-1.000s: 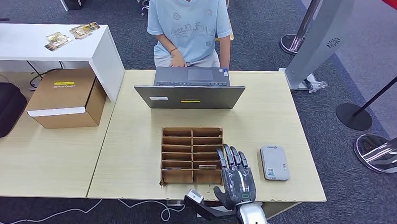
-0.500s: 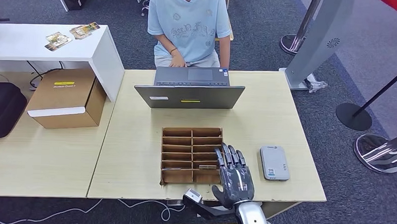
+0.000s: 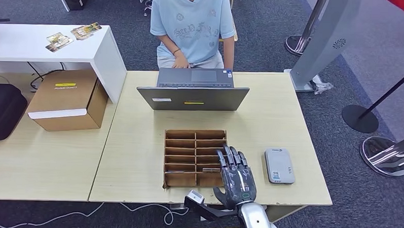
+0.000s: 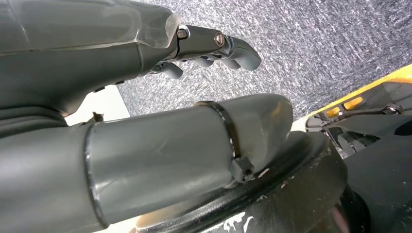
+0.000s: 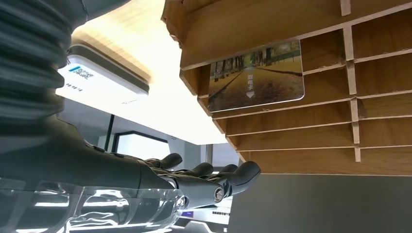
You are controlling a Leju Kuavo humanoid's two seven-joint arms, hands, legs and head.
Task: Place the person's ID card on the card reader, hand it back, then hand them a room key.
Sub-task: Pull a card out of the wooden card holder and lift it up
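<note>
— Moved since a second ago? Right hand (image 3: 237,177) has crept left, fingers spread and empty, tips now over the rack (image 3: 189,144).
— Key (image 5: 256,75)? Standing in a near slot. Reader (image 3: 279,166) lies beside the rack on the desk (image 3: 132,157). Left hand (image 4: 214,46) hangs, holding nothing.

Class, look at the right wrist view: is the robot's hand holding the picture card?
No: the card sits in the wooden rack, apart from the right hand.

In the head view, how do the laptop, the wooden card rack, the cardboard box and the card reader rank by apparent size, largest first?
1. laptop and cardboard box: look alike, so I leave them unranked.
2. wooden card rack.
3. card reader, clearly the smallest.
</note>
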